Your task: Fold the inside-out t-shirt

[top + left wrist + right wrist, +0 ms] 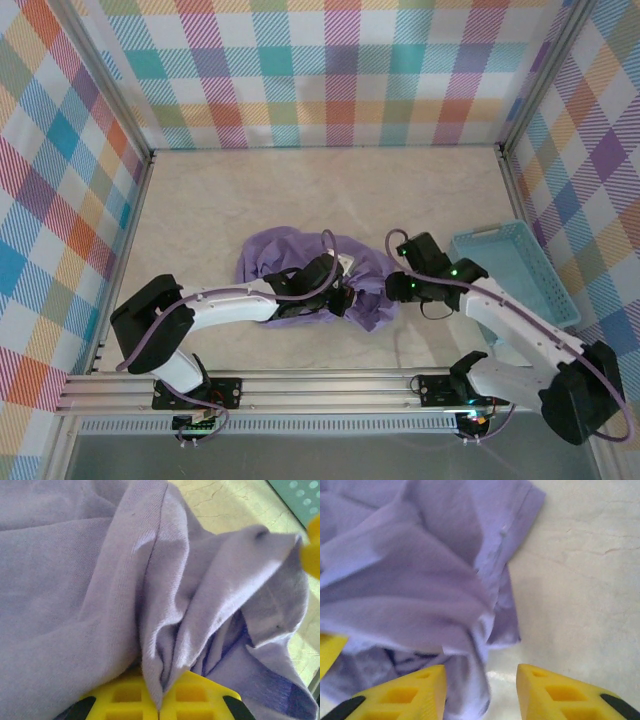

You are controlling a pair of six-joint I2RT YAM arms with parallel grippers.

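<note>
The inside-out t-shirt lies crumpled in a lavender heap at the middle of the table. My left gripper sits at the heap's near right side, shut on a raised fold of the t-shirt; the pinched cloth rises from between its yellow fingers. My right gripper is at the heap's right edge, open. In the right wrist view a loose lobe of the t-shirt hangs in the gap beside the left finger, unclamped, with bare table on the other side.
A light blue plastic basket stands at the right of the table, just beyond my right arm; its corner appears in the left wrist view. Plaid walls ring the table. Bare tabletop lies right of the shirt.
</note>
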